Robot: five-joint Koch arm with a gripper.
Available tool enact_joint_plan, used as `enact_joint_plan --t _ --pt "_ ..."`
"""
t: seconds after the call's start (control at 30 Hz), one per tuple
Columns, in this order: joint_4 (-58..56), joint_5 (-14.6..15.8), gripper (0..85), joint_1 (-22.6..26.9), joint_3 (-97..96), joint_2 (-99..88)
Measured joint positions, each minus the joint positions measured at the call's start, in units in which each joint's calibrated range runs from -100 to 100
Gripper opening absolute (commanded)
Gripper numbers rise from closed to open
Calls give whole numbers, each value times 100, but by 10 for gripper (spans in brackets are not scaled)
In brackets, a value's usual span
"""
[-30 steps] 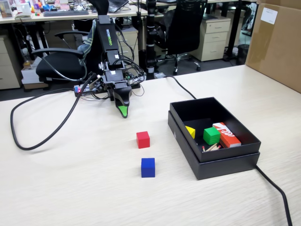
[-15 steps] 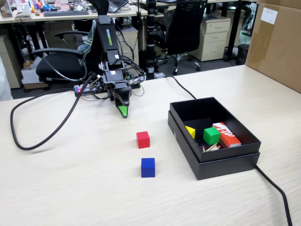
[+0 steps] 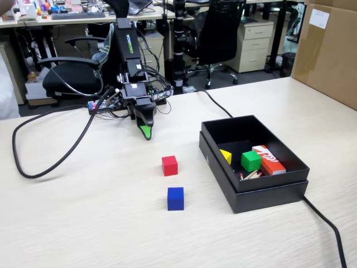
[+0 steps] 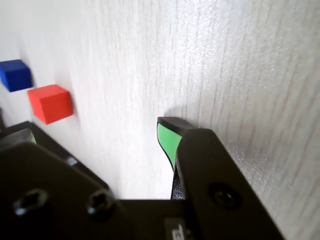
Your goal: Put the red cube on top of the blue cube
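I'm at the start: nothing picked yet. Gripper (image 3: 146, 133) sits tip-down by the arm base w/ green tip near the table (image 3: 83, 212); two tips show in the wrist view, so I can tell fingers are spread. Red cube (image 3: 169, 165) rests on the table, blue cube (image 3: 175, 198) just nearer the camera, apart. Next, I'd reach fwd over red & open wide.

Office: swivel chairs (image 3: 215, 33), desks (image 3: 72, 19)

In the fixed view, red cube (image 3: 169, 165) sits behind blue cube (image 3: 175, 198), left of the box (image 3: 262, 192).
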Motion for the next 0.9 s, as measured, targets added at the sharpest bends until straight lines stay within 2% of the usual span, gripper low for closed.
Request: enact_joint_plan --t 0.1,0.47,0.9 --pt "-828 15 477 24 785 427" --pt "-2338 186 475 103 3076 1838" --pt "-4050 493 473 186 6600 4945"
